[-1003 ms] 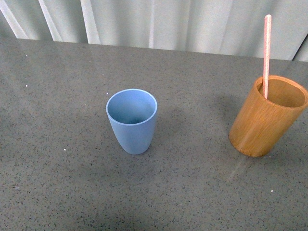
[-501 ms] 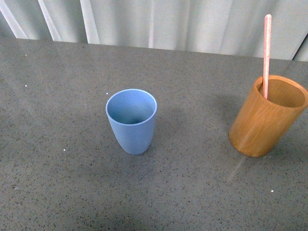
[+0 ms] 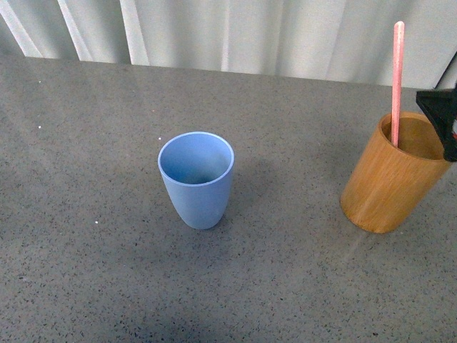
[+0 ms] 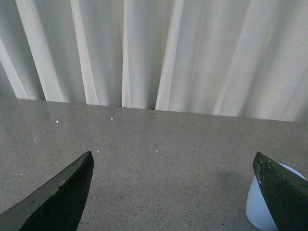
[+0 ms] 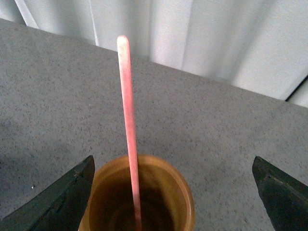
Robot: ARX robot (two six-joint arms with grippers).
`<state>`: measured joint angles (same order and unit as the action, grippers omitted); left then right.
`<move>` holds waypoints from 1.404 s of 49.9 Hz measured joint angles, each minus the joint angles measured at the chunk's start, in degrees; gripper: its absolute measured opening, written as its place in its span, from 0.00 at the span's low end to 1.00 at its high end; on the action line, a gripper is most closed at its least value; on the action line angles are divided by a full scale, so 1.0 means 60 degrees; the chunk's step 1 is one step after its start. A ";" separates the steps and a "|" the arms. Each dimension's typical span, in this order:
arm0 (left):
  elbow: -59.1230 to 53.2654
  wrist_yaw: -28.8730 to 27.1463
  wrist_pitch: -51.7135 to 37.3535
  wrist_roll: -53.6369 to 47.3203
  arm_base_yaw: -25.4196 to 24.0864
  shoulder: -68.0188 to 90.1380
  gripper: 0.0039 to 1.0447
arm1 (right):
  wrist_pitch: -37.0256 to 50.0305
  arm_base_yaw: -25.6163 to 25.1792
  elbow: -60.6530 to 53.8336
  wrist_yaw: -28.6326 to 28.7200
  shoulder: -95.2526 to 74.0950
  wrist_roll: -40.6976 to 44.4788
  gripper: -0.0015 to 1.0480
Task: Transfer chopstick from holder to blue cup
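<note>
Right hand (image 5: 174, 195) newly at holder (image 3: 389, 179), open

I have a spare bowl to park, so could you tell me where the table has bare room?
Bare: the table between the blue cup and the holder, and all left of the cup. Crowded: around the holder, where the chopstick stands and the right pincer hovers.

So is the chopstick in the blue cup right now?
No, the chopstick stands upright in the holder, and nothing shows inside the blue cup.
</note>
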<state>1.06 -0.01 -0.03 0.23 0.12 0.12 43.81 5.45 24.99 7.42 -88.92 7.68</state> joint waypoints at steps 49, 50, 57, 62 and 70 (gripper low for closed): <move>0.0000 0.0000 0.0000 0.0000 0.0000 0.0000 0.94 | 0.1075 0.0856 0.1643 -0.0437 -0.2127 -0.0510 0.07; 0.0000 0.0000 0.0000 0.0000 0.0000 0.0000 0.94 | 0.1067 0.0849 0.1628 -0.0430 -0.2084 -0.0510 0.04; 0.0000 0.0000 0.0000 0.0004 0.0000 0.0000 0.94 | 0.0987 0.0841 0.1563 -0.0437 -0.1745 -0.0565 0.02; 0.0000 0.0000 0.0000 0.0000 0.0000 0.0000 0.94 | 0.0900 0.0871 0.1406 -0.0437 -0.1351 -0.0652 0.02; 0.0000 0.0000 0.0000 0.0000 0.0000 0.0000 0.94 | 0.0903 0.1075 0.1038 -0.0441 -0.0557 -0.0739 0.02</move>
<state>1.06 -0.01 -0.03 0.23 0.12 0.12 49.23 11.90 31.22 4.78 -92.27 3.25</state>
